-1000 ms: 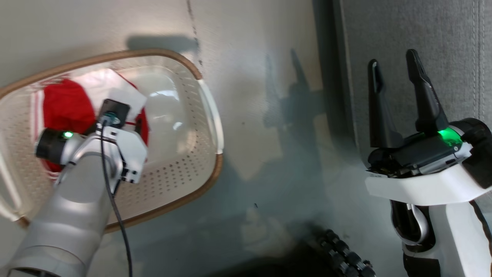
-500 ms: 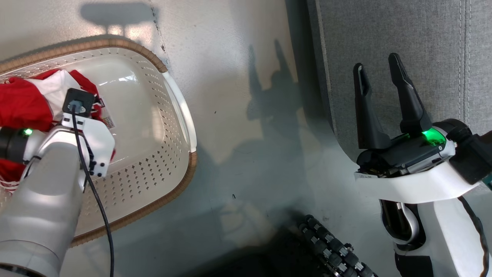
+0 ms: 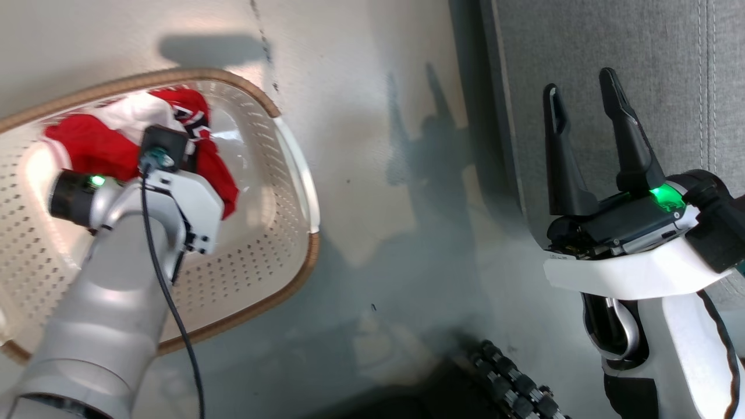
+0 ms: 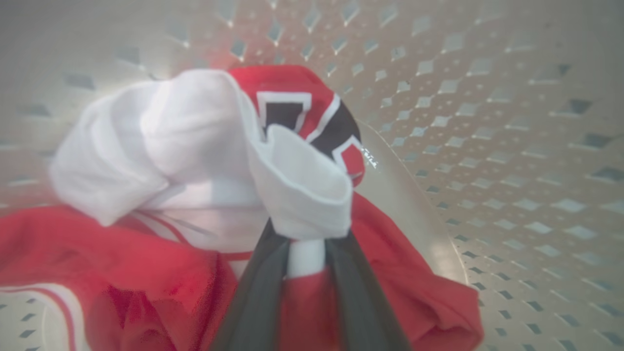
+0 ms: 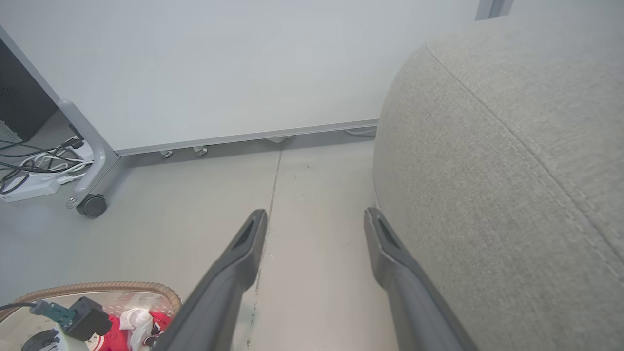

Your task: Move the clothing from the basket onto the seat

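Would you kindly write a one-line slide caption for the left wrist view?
Left tool shut on a white fold of the red-and-white clothing, inside the perforated basket.

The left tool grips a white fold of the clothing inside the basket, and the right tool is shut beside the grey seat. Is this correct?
One error: the right tool is open, jaws well apart, beside the seat; the right wrist view shows it. The left tool does grip the clothing in the basket.
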Available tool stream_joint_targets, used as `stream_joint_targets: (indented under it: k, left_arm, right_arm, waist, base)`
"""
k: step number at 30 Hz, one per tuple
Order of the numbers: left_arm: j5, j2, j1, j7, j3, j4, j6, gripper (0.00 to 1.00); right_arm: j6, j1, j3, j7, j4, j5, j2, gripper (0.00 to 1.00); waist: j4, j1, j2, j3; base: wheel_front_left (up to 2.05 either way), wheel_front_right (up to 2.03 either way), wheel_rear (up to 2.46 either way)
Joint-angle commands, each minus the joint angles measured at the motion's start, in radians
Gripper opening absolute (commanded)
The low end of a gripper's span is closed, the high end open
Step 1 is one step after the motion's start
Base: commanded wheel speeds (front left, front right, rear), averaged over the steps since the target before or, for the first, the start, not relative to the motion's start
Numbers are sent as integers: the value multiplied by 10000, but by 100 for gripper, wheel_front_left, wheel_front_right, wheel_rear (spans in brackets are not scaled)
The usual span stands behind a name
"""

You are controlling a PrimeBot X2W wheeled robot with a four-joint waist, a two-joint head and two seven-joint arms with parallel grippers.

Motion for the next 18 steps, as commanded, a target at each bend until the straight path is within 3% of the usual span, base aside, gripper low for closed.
stream_joint_targets:
  k: [1, 12, 18]
  left_arm:
    - [-67, -89, 148, -179, 13, -75, -58, 0]
    - [-614, -783, 1390, -972, 286, -1193, -341, 0]
    - [-700, -784, 2738, -987, 906, -3385, -139, 0]
  right_arm:
    - [2, 95, -91, -56, 56, -131, -34, 100]
    - [2, 603, -364, 345, 258, -830, -41, 100]
    - [2, 1035, -626, 722, 403, -1070, -43, 100]
  waist:
    - [425, 0, 0, -458]
    - [1539, 0, 0, -2300]
    - [2058, 0, 0, -3478]
  base:
    - [0, 0, 0]
    - [0, 0, 0]
    - [0, 0, 0]
